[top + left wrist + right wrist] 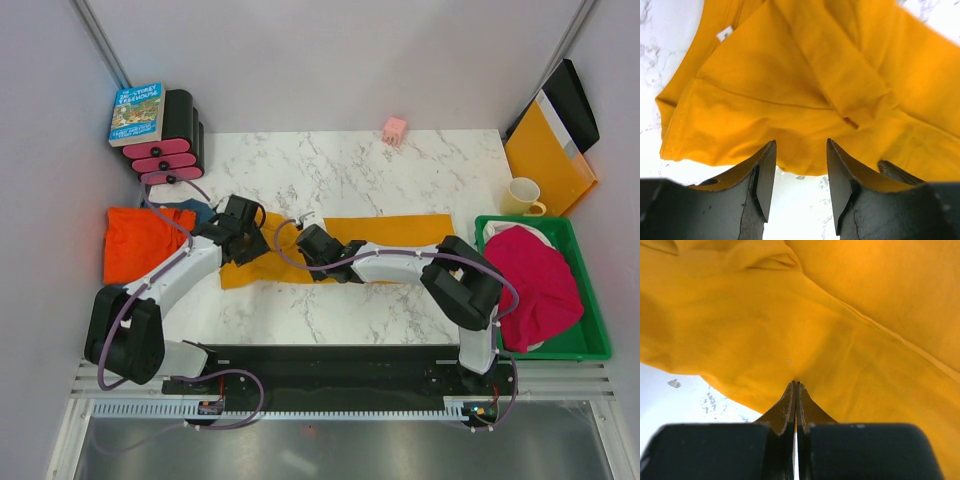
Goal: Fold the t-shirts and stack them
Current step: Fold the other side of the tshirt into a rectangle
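Note:
The mustard-yellow t-shirt (pixel 390 235) lies spread across the middle of the marble table (pixel 330 170). My left gripper (pixel 243 235) hovers at its left end. In the left wrist view it (pixel 800 145) is open, with the shirt's hem (pixel 765 115) just at its tips and bare table between the fingers. My right gripper (pixel 312 247) is shut, its tips (pixel 796 383) pinching a fold of the yellow cloth (pixel 840 340). A red-orange t-shirt (pixel 140 245) lies at the left, with a bit of blue shirt (pixel 202 211) beside it. A magenta t-shirt (pixel 535 285) fills the green bin (pixel 592 345).
A book (pixel 136 112) rests on a black-and-pink rack (pixel 175 145) at the back left. A small pink cube (pixel 394 130) sits at the back edge. A cream mug (pixel 522 196) and a yellow-orange folder (pixel 545 155) stand at the back right.

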`<state>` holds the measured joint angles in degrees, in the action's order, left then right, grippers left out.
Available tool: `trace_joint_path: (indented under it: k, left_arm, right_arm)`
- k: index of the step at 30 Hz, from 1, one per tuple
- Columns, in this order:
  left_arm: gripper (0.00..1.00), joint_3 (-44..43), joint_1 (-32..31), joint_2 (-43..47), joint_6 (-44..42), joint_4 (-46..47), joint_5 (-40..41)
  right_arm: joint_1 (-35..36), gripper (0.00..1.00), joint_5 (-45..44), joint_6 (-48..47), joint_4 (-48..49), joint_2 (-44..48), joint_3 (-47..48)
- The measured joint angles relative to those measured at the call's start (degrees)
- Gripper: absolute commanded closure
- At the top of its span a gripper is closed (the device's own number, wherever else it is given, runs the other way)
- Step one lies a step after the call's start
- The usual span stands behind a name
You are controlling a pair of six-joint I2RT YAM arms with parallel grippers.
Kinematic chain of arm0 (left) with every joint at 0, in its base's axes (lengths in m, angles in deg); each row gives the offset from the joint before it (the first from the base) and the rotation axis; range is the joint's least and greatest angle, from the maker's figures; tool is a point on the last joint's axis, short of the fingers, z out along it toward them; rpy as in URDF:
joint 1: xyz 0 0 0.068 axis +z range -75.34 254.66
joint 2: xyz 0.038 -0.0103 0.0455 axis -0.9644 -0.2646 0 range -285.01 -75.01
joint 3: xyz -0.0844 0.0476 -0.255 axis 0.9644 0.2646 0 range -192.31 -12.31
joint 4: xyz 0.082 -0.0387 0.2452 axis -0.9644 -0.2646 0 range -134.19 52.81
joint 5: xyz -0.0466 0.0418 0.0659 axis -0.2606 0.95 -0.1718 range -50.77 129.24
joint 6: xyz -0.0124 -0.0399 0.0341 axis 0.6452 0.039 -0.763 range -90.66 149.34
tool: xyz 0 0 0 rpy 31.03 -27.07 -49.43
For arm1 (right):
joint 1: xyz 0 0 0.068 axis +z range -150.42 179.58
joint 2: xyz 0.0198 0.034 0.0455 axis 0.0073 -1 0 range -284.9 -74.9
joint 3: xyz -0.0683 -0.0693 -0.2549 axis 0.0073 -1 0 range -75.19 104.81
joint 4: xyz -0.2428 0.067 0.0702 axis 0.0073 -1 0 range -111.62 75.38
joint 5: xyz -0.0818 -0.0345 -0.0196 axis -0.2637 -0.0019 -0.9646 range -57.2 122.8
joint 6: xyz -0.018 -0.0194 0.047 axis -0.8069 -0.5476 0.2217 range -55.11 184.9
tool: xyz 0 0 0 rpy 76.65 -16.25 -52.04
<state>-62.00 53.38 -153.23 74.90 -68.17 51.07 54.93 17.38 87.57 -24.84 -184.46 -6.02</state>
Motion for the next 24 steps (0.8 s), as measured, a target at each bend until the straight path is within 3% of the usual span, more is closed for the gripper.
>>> trace_joint_path:
  k: [7, 14, 24]
  left_arm:
    - [0.51, -3.3, 0.0, -0.2, -0.2, 0.0, 0.1]
    - [0.71, -4.7, 0.0, -5.9, -0.9, -0.1, 1.2]
    - [0.77, -6.5, 0.0, -13.3, -1.1, 0.0, 1.1]
  right_arm:
    - [-0.5, 1.0, 0.0, 1.2, 1.5, 0.8, -1.3]
    - [-1.2, 1.0, 0.1, 1.8, 4.0, 1.1, 0.1]
    - [-3.0, 1.0, 0.5, 2.6, 4.7, -3.0, 0.4]
